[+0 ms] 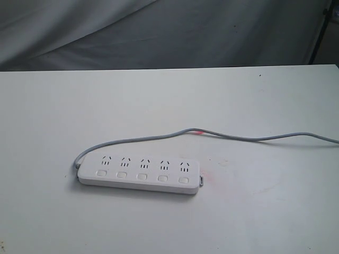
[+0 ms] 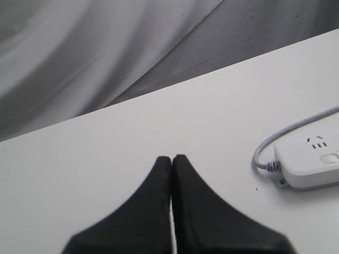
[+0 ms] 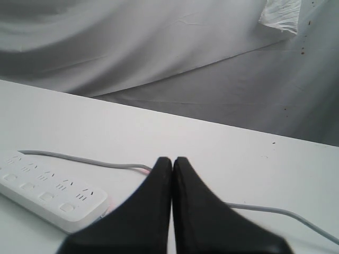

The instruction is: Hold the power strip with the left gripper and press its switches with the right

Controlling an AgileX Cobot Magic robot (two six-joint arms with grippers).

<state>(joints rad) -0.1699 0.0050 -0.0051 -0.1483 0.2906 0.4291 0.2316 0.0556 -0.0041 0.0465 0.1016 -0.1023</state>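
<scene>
So, my left gripper (image 2: 171,159) and right gripper (image 3: 172,159) are both pinched closed, while the power strip (image 1: 139,172) lies flat, its cord (image 1: 238,136) trailing toward 3 o'clock.

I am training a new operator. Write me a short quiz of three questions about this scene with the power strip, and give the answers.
1. True or false: the left gripper is apart from the power strip.
2. Choose: how many switches are in the row? A three, B five, C seven.
3. Fill in: the fingers of the right gripper are ____ (open or shut).
Key: 1 true; 2 B; 3 shut.
</scene>
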